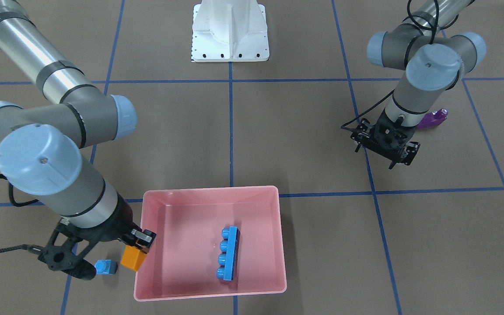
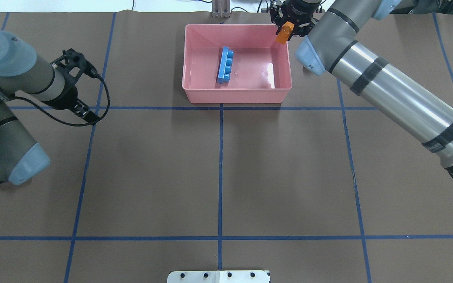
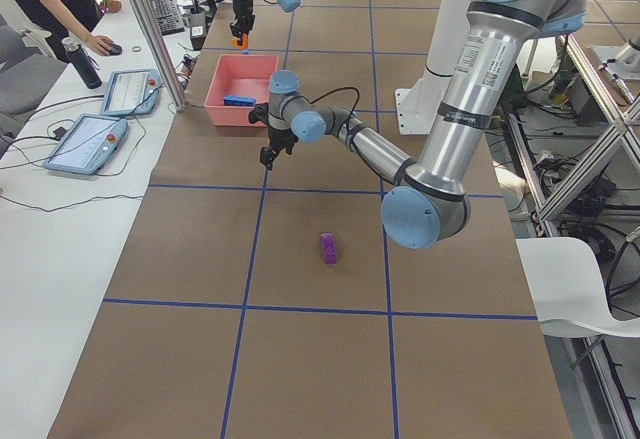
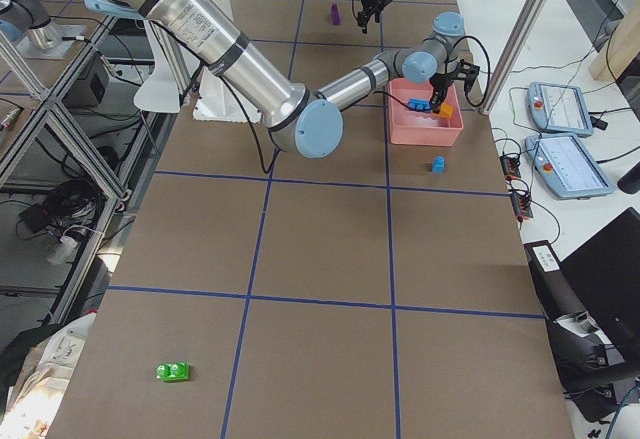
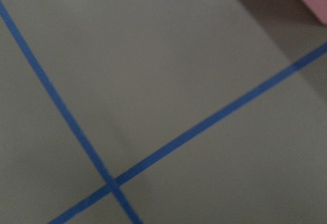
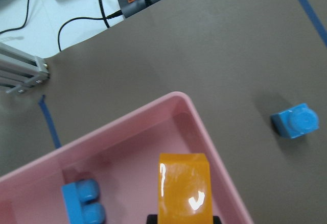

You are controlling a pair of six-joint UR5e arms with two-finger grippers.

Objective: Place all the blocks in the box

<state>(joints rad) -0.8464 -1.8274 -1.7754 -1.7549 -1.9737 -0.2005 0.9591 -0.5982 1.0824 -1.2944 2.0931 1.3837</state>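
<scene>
My right gripper is shut on the orange sloped block and holds it above the pink box at its corner rim; the block also shows in the overhead view and the right wrist view. The long light-blue block lies inside the box. The small blue block sits on the table just outside that corner. The purple block lies beside my left gripper, whose fingers are open. The green block lies far off at the table's right end.
The white robot base stands at the table's near-robot edge. Operators' tablets and cables lie on the white bench beyond the box. The left wrist view shows only brown table, blue tape lines and a corner of the pink box.
</scene>
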